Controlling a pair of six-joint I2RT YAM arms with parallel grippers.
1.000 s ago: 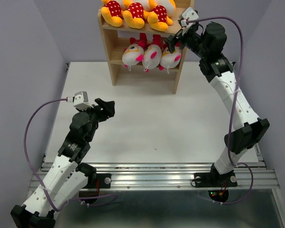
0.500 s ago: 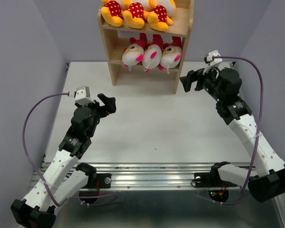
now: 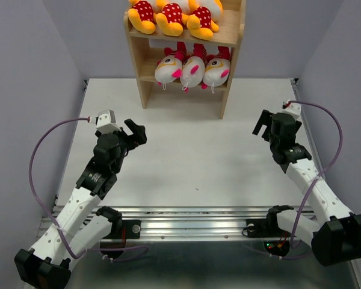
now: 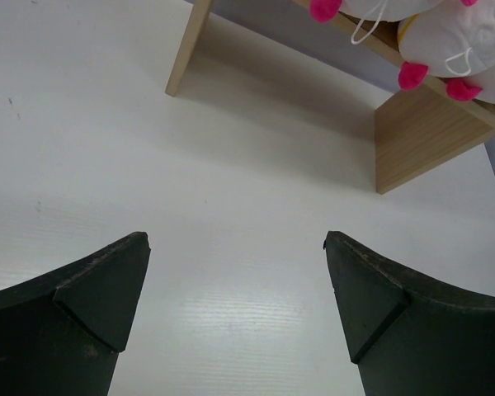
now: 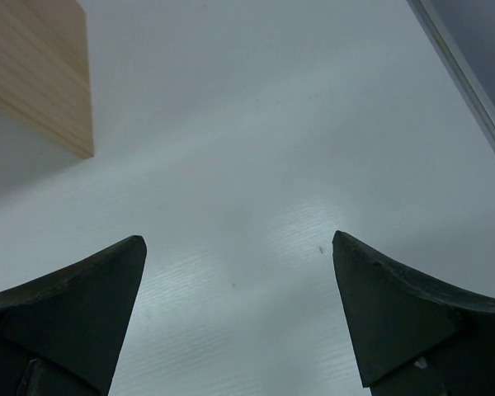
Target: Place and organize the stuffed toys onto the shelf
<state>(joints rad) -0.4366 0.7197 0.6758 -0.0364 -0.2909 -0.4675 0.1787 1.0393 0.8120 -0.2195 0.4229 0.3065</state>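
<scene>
My left tool (image 3: 137, 131) hangs wide open and empty over the worktop (image 3: 192, 162); all six stuffed toys (image 3: 192, 71) sit on the far shelf (image 3: 231, 30), yellow above, white below. I'd expect them to be soft, light and squashy, best pinched across the body. The right tool (image 3: 262, 124) is likewise gaping, holding nothing

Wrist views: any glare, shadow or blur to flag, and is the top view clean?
Left wrist: sharp, with a pale sheen on the table low in the frame and a soft shadow under the shelf. Right wrist: greyer cast, broad sheen on the table, dim shadow beneath the shelf corner. Top view: even light, no motion blur, bright glints on the rail at the near edge.
</scene>
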